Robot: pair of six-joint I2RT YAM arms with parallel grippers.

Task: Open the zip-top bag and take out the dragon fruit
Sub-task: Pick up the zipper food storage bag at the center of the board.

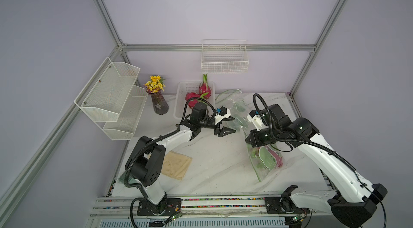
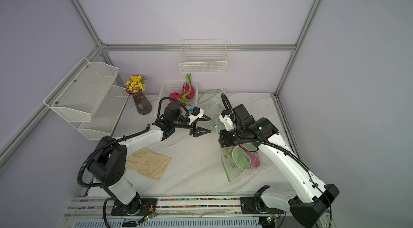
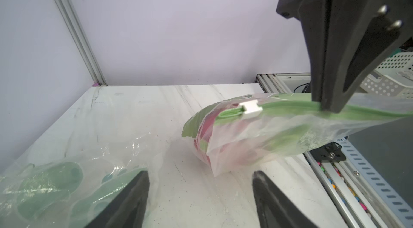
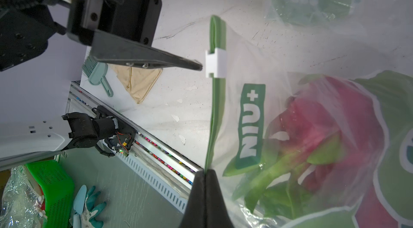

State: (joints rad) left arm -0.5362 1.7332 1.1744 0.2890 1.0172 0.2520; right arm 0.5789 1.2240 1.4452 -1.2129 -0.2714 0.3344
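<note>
Two grippers on opening step: your right gripper (image 4: 204, 172) pinched shut on green zip strip (image 4: 215, 115) of clear zip-top bag (image 4: 252, 59); left gripper (image 1: 233, 124) wide, empty, near white slider (image 4: 215, 62). Magenta dragon fruit (image 4: 324, 121) inside bag. Next: clamp slider, drag along strip.

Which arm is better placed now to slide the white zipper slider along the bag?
Left. The left claw is open, one tip close beside the white slider; the right claw is shut on the green zip strip of the zip-top bag.

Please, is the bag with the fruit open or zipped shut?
Zipped shut, it seems: the green zip runs joined from the white slider to the right gripper.
</note>
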